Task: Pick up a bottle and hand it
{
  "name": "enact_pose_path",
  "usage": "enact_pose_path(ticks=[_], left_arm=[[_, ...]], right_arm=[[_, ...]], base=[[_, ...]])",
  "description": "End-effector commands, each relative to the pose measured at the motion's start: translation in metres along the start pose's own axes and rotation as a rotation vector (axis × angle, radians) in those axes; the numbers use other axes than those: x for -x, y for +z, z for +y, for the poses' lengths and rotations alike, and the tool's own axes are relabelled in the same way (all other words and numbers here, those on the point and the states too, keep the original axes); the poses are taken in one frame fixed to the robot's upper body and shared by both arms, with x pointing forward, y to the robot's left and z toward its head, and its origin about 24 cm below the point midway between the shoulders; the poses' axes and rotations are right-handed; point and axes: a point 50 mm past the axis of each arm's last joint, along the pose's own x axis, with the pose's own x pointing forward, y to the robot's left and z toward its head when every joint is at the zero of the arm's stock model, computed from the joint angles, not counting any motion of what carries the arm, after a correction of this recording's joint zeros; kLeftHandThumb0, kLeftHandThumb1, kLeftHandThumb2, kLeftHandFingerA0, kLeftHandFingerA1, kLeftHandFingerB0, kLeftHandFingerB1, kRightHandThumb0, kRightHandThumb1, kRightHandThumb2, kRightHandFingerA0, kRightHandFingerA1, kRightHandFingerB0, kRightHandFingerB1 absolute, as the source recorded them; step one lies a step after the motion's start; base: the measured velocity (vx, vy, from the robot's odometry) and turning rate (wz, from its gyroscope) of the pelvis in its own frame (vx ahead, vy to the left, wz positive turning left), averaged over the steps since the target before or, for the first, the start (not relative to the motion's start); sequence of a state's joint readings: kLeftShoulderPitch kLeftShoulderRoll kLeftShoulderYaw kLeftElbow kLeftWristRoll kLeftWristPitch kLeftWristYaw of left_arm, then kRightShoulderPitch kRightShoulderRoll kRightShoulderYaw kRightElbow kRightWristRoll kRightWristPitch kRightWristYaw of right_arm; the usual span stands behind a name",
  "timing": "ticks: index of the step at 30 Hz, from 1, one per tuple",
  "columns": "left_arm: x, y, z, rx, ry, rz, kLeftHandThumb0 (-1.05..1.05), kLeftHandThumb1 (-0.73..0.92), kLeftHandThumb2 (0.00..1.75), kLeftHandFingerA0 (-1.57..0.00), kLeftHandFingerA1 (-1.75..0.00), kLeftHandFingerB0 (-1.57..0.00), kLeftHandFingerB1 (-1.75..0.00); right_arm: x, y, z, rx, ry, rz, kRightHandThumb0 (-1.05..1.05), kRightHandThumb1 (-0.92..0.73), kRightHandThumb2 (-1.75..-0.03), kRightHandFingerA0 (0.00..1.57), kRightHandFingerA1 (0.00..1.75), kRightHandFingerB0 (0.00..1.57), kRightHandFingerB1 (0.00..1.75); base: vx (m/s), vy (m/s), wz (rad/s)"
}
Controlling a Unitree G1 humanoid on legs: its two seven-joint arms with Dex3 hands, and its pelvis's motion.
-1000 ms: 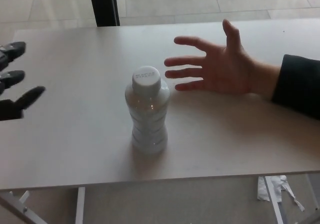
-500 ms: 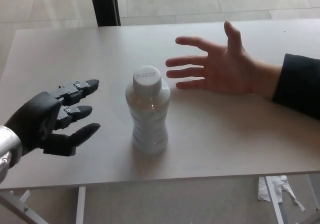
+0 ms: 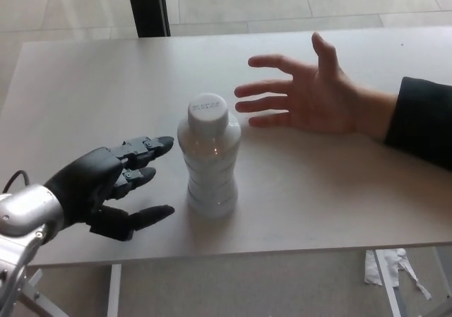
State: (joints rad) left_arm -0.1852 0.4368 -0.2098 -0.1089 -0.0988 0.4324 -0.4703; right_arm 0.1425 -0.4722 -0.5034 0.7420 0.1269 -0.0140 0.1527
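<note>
Head view shows a white plastic bottle (image 3: 208, 160) standing upright on the pale desk (image 3: 318, 190), a little toward the desk's near edge, its white screw cap on. Just to the left of the bottle, the left robot hand (image 3: 113, 186) is over the desk with its thumb and two thick fingers spread apart, holding nothing; the upper fingertip is just beside the bottle's shoulder, and whether it touches cannot be told. Right of the bottle and a little farther back, a person's hand (image 3: 311, 94) is held open above the desk, palm showing, fingers pointing toward the bottle, with a dark sleeve (image 3: 424, 123) at the wrist. No right robot hand shows.
</note>
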Motion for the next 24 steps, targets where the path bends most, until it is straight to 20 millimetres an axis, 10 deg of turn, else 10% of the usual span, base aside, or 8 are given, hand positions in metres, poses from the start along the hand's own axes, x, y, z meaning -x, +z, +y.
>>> enact_pose_path(ticks=[1,9,10,13,19,20,21,24], left_arm=[[-0.006,0.006,0.000,-0.075,0.143,0.021,-0.93,0.52,0.93,0.00,-0.24,0.00,0.00],[-0.021,0.006,-0.015,0.003,0.234,-0.006,-0.96,0.55,0.92,0.00,-0.17,0.00,0.00],[-0.022,0.005,-0.017,0.015,0.247,-0.001,-0.96,0.55,0.92,0.00,-0.16,0.00,0.00],[-0.027,0.001,-0.025,0.062,0.275,0.016,-0.99,0.57,0.92,0.00,-0.12,0.00,0.00],[-0.036,-0.009,-0.052,0.127,0.246,0.048,-0.93,0.52,0.89,0.00,-0.15,0.00,-0.05],[-0.038,-0.009,-0.056,0.098,0.244,0.059,-0.98,0.55,0.93,0.00,-0.12,0.00,-0.01],[-0.039,-0.010,-0.060,0.072,0.244,0.066,-0.98,0.54,0.94,0.00,-0.13,0.00,-0.04],[-0.042,-0.011,-0.067,0.073,0.263,0.062,-1.01,0.57,0.95,0.00,-0.12,0.00,0.00]], right_arm=[[-0.001,0.005,-0.005,0.006,-0.016,0.001,-0.74,-0.55,-0.57,0.76,0.73,0.28,0.52],[-0.001,0.009,-0.003,0.007,-0.013,-0.012,-0.77,-0.51,-0.60,0.83,0.77,0.30,0.52],[-0.001,0.009,-0.003,0.009,-0.014,-0.013,-0.79,-0.45,-0.89,0.85,0.82,0.28,0.58],[-0.002,0.011,-0.002,0.002,-0.015,-0.009,-0.74,-0.55,-0.57,0.91,0.81,0.33,0.52],[-0.006,0.014,-0.002,-0.011,-0.010,-0.018,-0.72,-0.56,-0.57,0.86,0.83,0.33,0.50],[-0.006,0.015,-0.004,-0.002,-0.017,-0.020,-0.76,-0.44,-0.89,0.79,0.80,0.29,0.58],[-0.006,0.016,-0.003,-0.002,-0.018,-0.026,-0.75,-0.52,-0.59,0.82,0.78,0.32,0.53],[-0.006,0.017,-0.002,0.004,-0.015,-0.034,-0.74,-0.56,-0.57,0.77,0.78,0.34,0.53]], base=[[0.00,0.000,0.00],[0.00,0.000,0.00],[0.00,0.000,0.00],[0.00,0.000,0.00],[0.00,0.000,0.00],[0.00,0.000,0.00],[0.00,0.000,0.00],[0.00,0.000,0.00]])
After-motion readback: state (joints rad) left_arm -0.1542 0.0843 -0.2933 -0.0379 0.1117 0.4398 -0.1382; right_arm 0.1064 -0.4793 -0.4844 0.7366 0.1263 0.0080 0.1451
